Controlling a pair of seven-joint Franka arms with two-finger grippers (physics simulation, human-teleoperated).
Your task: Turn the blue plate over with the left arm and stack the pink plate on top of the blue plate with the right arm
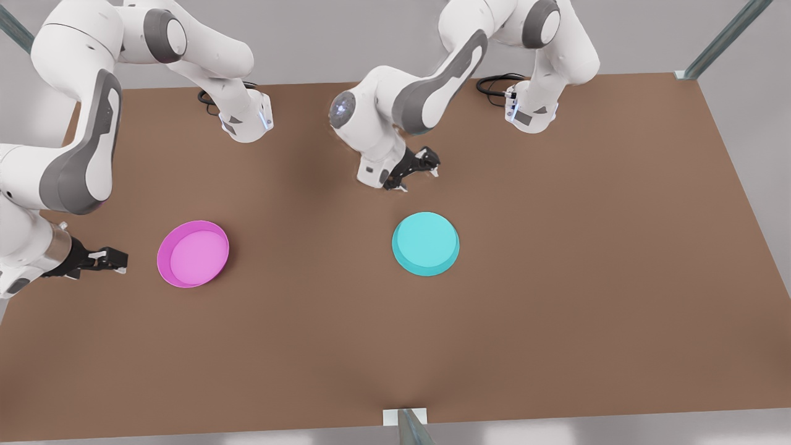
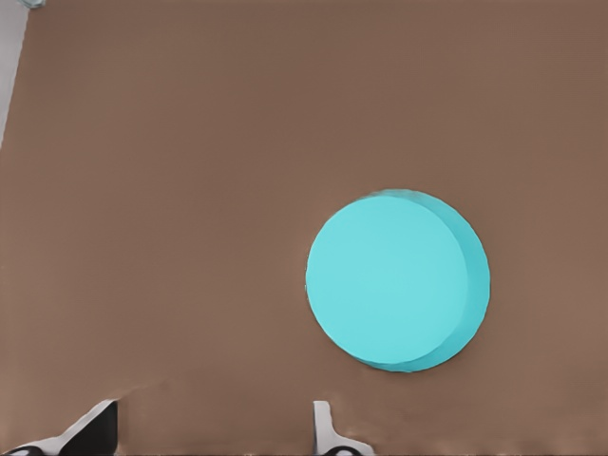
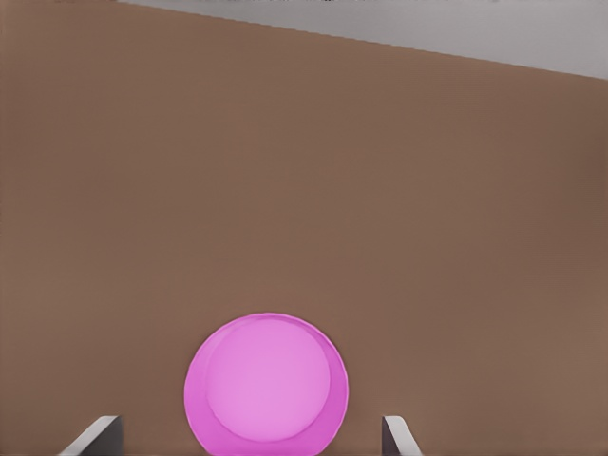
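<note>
Right gripper (image 1: 117, 259), fingers spread, sits at 9 o'clock of the round magenta plastic pink plate (image 1: 193, 253). Left gripper (image 1: 420, 170), also spread, hovers at 12 o'clock of the cyan dome-up blue plate (image 1: 426, 243). That low rim could slip a shallow pinch.

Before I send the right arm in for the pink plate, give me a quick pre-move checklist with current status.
1. Blue plate flipped, flat base up: ok.
2. Left gripper off the blue plate, behind it, fingers apart: ok.
3. Pink plate rim up, flat on the table, untouched: ok.
4. Right gripper open and beside the pink plate on the front view's left, not touching: ok.
5. Bare table between the two plates: ok.
6. Pink plate stacked on blue: not ok, not yet done.
</note>
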